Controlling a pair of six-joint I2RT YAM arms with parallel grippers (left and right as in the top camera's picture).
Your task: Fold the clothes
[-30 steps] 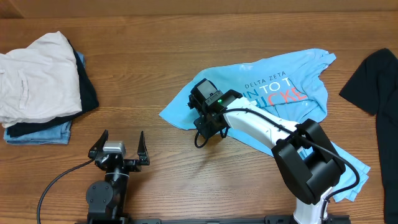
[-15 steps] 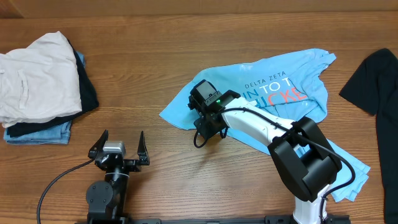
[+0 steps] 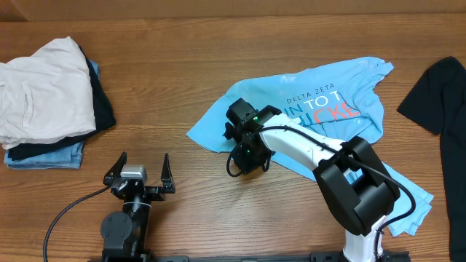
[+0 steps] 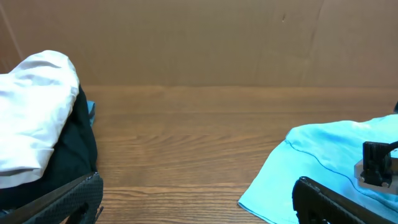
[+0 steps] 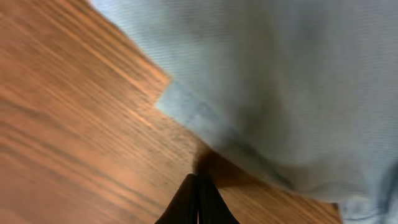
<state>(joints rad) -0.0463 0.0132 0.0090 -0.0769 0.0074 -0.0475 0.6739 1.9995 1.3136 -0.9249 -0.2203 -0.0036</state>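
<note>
The sky-blue T-shirt (image 3: 320, 109) lies crumpled and spread at centre right of the table, its white and red-orange lettering facing up. My right gripper (image 3: 246, 161) is at the shirt's lower left edge. In the right wrist view its fingers (image 5: 199, 180) are pressed together over bare wood, just below the shirt's hem (image 5: 280, 81), with no cloth between them. My left gripper (image 3: 138, 169) is open and empty near the front edge, well left of the shirt. The left wrist view shows the shirt's corner (image 4: 323, 155) at the right.
A folded pile stands at the far left, with a cream-beige garment (image 3: 44, 91) on top of dark and denim pieces. A black garment (image 3: 440, 94) lies at the right edge. A brown wall (image 4: 199, 43) closes the back.
My right gripper has shifted slightly toward the front and right along the shirt's lower left edge. The shirt and the left arm have not moved.
</note>
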